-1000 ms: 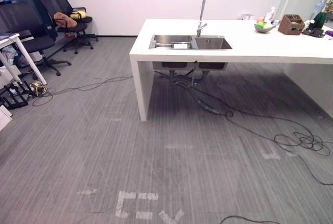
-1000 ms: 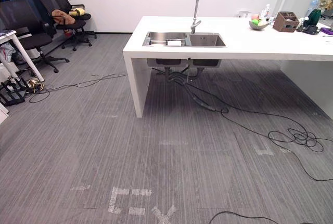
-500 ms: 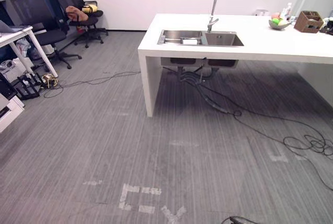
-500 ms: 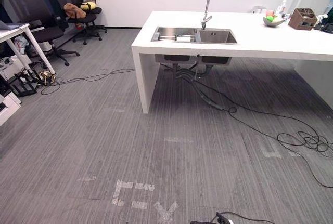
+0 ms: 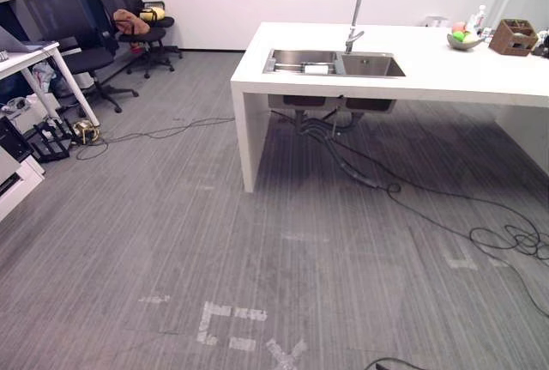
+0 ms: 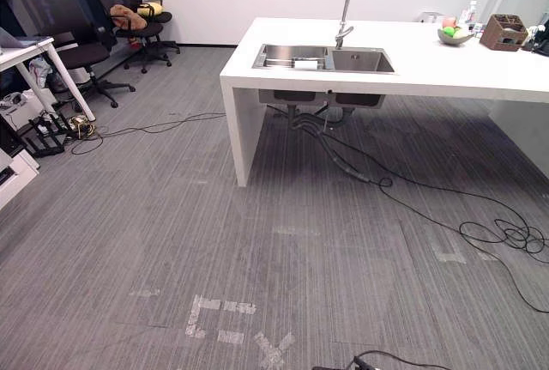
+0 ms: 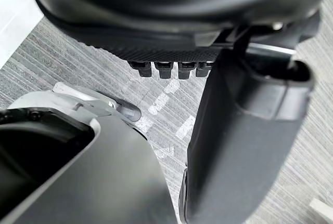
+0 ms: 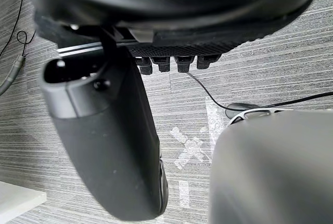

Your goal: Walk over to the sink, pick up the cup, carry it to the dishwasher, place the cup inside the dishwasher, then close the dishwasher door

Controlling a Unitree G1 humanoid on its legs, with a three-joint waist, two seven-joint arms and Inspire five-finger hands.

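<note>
A steel double sink (image 5: 333, 63) is set into a white counter (image 5: 446, 74) across the room, with a tall curved faucet (image 5: 364, 1) behind it. A small white object (image 5: 316, 69) lies in the sink's left basin; I cannot tell what it is from here. My left hand (image 7: 244, 130) hangs over the grey floor, fingers relaxed and holding nothing. My right hand (image 8: 104, 130) hangs the same way above a tape mark, also with nothing in it.
Black cables (image 5: 506, 237) trail over the floor from under the sink to the right. Office chairs (image 5: 129, 22) and a white desk (image 5: 34, 52) stand at the left. A fruit bowl (image 5: 463, 39) and a brown box (image 5: 515, 37) sit on the counter's far end. Tape marks (image 5: 232, 327) lie on the floor ahead.
The whole picture has shifted, so the camera has moved: the counter and sink now sit slightly further right. Nothing in the room has moved.
</note>
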